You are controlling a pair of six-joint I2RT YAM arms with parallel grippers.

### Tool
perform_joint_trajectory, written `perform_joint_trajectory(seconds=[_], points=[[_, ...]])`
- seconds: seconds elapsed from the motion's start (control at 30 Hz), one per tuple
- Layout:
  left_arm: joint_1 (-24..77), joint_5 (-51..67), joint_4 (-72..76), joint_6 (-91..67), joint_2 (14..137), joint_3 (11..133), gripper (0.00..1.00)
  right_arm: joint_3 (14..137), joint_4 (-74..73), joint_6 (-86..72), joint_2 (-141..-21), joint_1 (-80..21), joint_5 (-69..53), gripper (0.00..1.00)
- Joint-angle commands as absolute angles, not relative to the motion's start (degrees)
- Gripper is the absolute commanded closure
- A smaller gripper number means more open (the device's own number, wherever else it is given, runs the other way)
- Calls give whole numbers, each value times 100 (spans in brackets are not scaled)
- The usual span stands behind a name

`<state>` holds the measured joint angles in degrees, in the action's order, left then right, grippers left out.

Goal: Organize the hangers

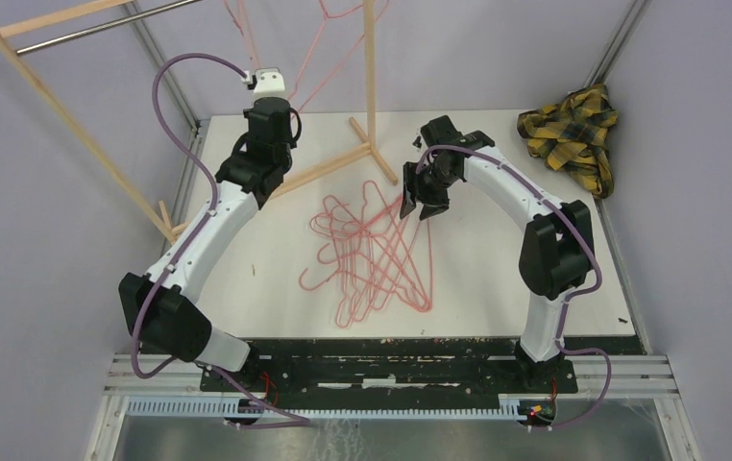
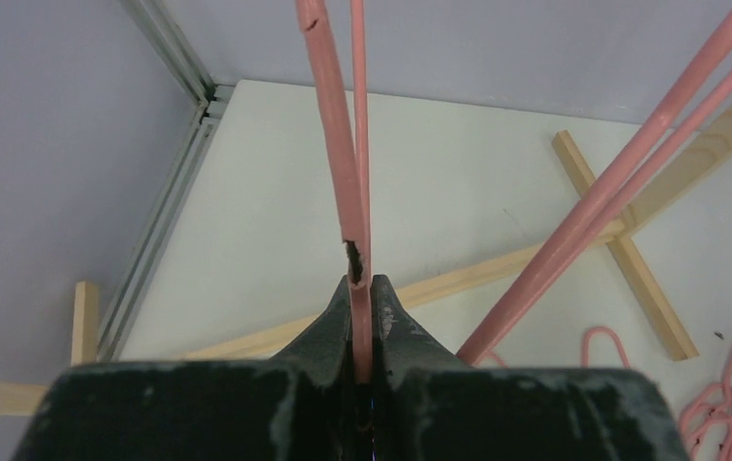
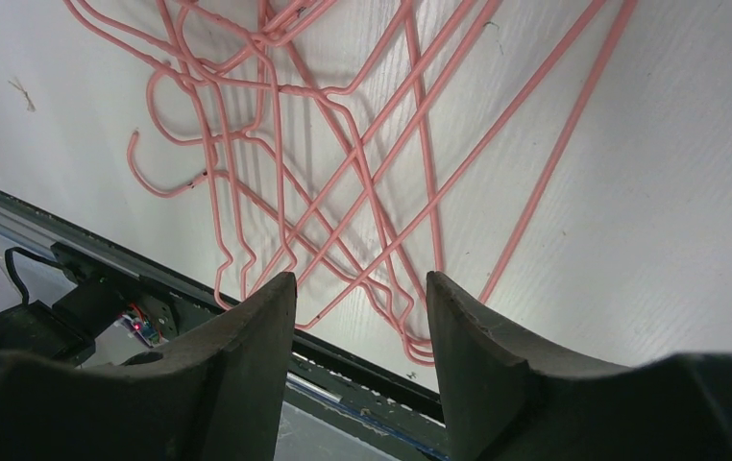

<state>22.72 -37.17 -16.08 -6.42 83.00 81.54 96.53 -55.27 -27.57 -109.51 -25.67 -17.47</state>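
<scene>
Left gripper (image 2: pixel 362 285) on two thin pink hangers, one chipped

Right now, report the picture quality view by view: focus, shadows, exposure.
Top external: even light, sharp, the hanger pile throws only faint shadow. Left wrist: the left gripper is dark and slightly soft, the held hangers loom large. Right wrist: the pile is crisp, with soft shadows on the table, right gripper nearly black.

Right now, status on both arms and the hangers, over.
Left gripper: jaws shut on two raised hangers by the rack. Right gripper: jaws open, empty, over the hanger pile. Pile tangled, rack foot close by.
</scene>
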Motion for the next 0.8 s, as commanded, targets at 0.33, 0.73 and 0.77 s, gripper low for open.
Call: perform_joint_trajectory(seconds=[0.33,0.73,0.77], points=[[2184,-1311,-2703,-597,8897,9283,97,9650,-5327,-2826,-10801,-2435,-1850,40],[2227,-567,-3222,-601,10200,10730,97,9636,-5304,-2847,-10751,-2426,-1890,40],[2250,-551,-3266,-605,10318,10871,97,9615,-5300,-2843,-10721,-2426,-1889,40]])
